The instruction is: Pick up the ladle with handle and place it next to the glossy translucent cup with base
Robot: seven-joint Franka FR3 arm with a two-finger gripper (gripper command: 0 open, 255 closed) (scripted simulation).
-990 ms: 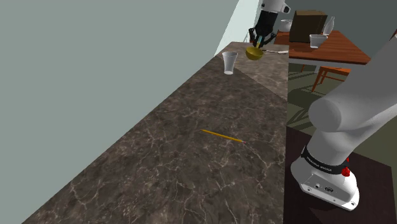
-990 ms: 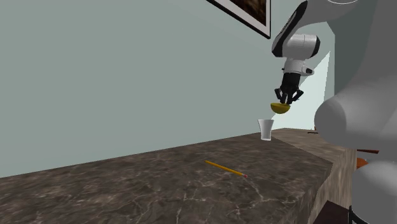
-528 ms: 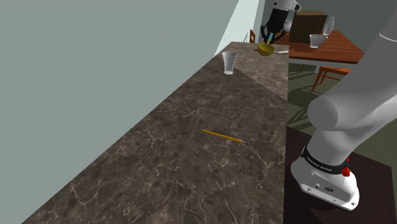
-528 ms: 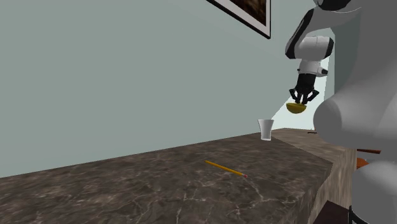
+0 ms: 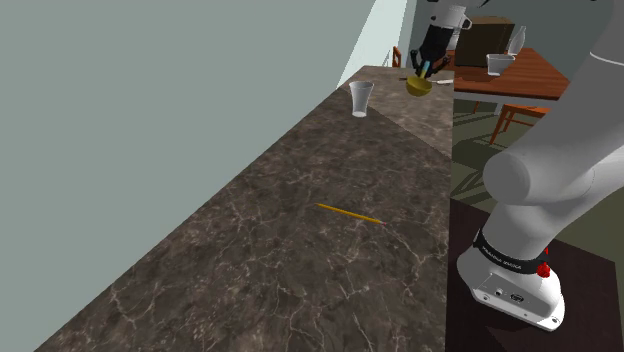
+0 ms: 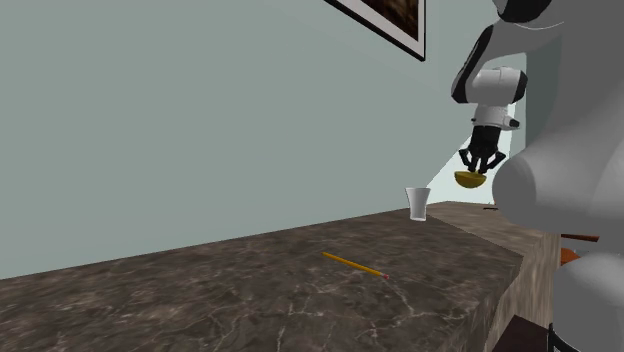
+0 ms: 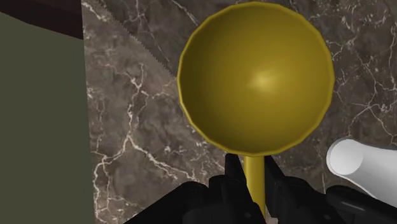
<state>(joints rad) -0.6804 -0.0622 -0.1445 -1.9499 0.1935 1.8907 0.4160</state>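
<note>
Jaws clamped on the thin handle of the gold ladle (image 7: 256,76), the gripper (image 7: 253,175) holds its bowl above the marble counter (image 7: 140,140). The translucent cup (image 5: 361,98) stands near. I reckon a careless descent could tip it, or the ladle might swivel in that narrow grip.

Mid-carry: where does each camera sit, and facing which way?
Shoulder view: behind the stand, looking along the counter; arm and gripper holding the ladle show.
Second exterior view: low beside the counter, facing the wall; white arm at right.
Wrist view: on the hand, looking down; fingers clasp the ladle's handle.
All share the cup.
</note>
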